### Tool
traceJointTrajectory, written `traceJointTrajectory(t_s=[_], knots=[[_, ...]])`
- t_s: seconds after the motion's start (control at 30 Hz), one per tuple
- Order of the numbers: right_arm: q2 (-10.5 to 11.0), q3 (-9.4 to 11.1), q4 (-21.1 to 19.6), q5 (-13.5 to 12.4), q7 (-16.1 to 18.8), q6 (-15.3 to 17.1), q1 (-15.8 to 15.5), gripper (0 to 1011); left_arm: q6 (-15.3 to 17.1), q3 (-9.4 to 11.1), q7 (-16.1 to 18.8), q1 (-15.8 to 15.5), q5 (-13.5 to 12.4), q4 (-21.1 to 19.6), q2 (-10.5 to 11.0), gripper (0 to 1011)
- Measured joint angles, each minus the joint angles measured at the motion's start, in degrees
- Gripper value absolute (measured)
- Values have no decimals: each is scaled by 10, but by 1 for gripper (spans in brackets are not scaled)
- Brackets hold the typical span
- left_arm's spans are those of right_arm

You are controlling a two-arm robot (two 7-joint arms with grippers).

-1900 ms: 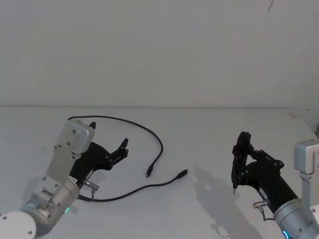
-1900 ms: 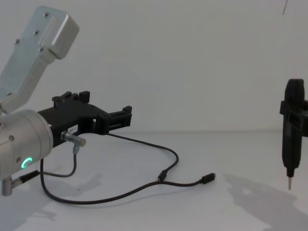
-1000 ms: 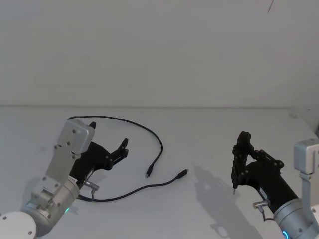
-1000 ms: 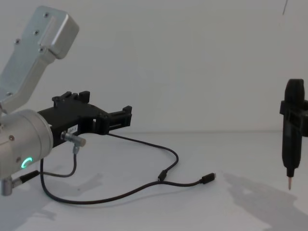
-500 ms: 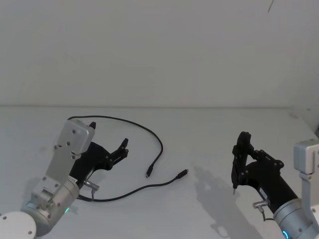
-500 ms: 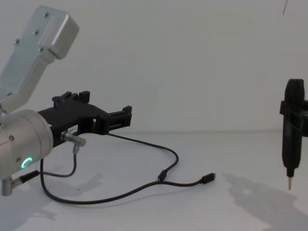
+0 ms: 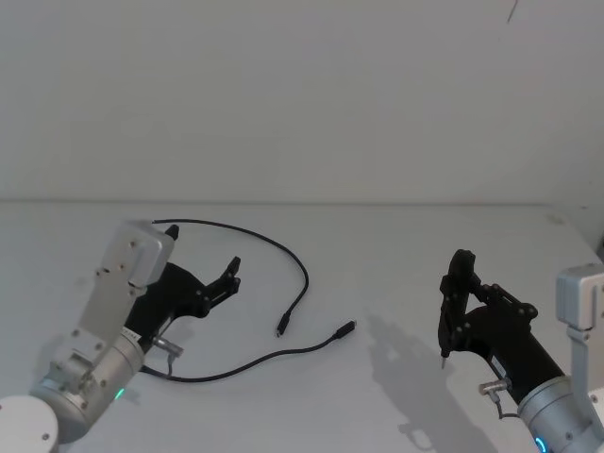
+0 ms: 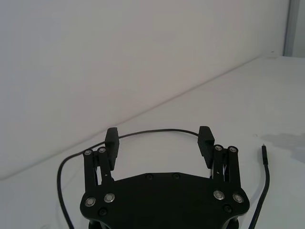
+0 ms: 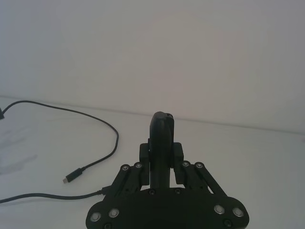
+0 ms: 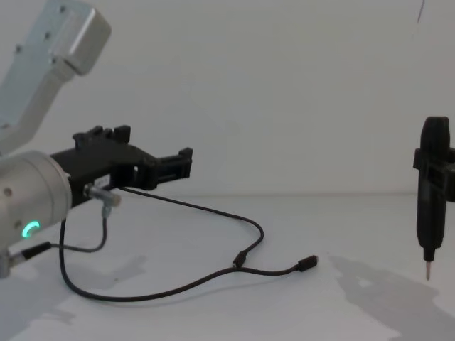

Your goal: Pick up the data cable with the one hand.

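Item: data cable (image 7: 306, 276), black, lying slack on the white table (image 7: 396, 236) in an open loop, its plugs (image 7: 347, 327) free. My left gripper (image 8: 158, 136): jaws spread wide and empty, hovering over the cable's loop, presumably lined up to straddle a strand. My right gripper (image 9: 162, 160): clamped on a pen-shaped tool (image 9: 162, 131), parked well apart from the cable, likely to keep clear.
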State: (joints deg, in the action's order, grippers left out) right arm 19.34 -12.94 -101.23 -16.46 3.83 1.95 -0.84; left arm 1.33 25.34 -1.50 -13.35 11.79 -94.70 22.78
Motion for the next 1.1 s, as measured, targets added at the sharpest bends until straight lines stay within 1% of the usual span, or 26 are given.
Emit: traceJointTrajectory(t_s=[0.03,0.07,0.17,0.37,0.47,0.57,0.6,0.73,0.87,1.1], knots=[[0,0,0,0,0,0,0,279,0,0,0,0,0,0,0,1001],[0,0,0,0,0,0,0,279,6,-4,-2,5,2,-12,5,1001],[0,0,0,0,0,0,0,279,12,-9,-1,12,4,-26,11,1001],[0,0,0,0,0,0,0,279,38,-27,9,50,7,-81,30,1001],[0,0,0,0,0,0,0,279,49,-33,12,65,9,-99,36,1001],[0,0,0,0,0,0,0,279,63,-40,14,86,13,-123,44,1001],[0,0,0,0,0,0,0,279,63,-40,14,86,13,-123,44,1001],[0,0,0,0,0,0,0,279,72,-45,12,102,19,-141,52,1001],[0,0,0,0,0,0,0,279,78,-50,3,114,26,-153,58,1001],[0,0,0,0,0,0,0,279,79,-53,-20,121,41,-158,62,1001]])
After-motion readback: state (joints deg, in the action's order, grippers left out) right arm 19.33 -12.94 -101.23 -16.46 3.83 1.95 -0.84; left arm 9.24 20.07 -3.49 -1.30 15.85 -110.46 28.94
